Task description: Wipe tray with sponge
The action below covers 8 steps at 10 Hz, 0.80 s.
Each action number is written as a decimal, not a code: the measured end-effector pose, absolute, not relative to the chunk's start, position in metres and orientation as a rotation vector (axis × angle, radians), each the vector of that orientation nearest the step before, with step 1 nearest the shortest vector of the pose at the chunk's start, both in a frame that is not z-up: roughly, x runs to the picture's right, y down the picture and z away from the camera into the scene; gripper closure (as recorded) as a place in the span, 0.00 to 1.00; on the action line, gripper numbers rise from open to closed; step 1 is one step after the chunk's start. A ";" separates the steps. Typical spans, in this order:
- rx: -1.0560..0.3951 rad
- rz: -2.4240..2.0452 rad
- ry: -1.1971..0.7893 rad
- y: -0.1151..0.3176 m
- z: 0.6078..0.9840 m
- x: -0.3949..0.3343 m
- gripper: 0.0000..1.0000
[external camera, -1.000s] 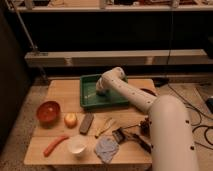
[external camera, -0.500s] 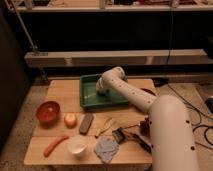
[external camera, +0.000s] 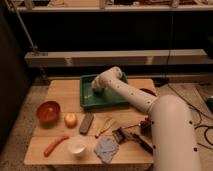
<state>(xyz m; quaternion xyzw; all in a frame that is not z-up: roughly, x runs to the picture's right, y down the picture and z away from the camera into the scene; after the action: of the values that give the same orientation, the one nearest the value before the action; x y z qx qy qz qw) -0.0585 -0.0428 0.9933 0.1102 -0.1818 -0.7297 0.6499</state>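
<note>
Tray: the green plastic tray (external camera: pixel 89 102) sits at the far middle of the wooden table (external camera: pixel 59 91).
Gripper: the gripper (external camera: pixel 98 91) is down inside the tray's left half; cannot tell whether it grips anything.
Sponge: not discernible.
Handling: likely light, stiff and slick, so it may slide when wiped. Steady it by the raised rim.

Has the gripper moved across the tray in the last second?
Yes. The gripper has moved left over the left half of the green tray, nearer its left rim.
</note>
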 end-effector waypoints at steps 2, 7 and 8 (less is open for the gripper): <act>0.260 -1.680 -0.454 -0.040 0.984 -0.076 1.00; 0.146 -1.705 -0.534 0.005 0.966 -0.068 1.00; 0.134 -1.711 -0.532 0.009 0.962 -0.063 1.00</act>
<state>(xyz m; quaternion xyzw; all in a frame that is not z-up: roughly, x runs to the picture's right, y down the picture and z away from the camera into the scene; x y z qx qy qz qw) -0.0626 0.0095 0.9618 0.0583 -0.2318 -0.7450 0.6228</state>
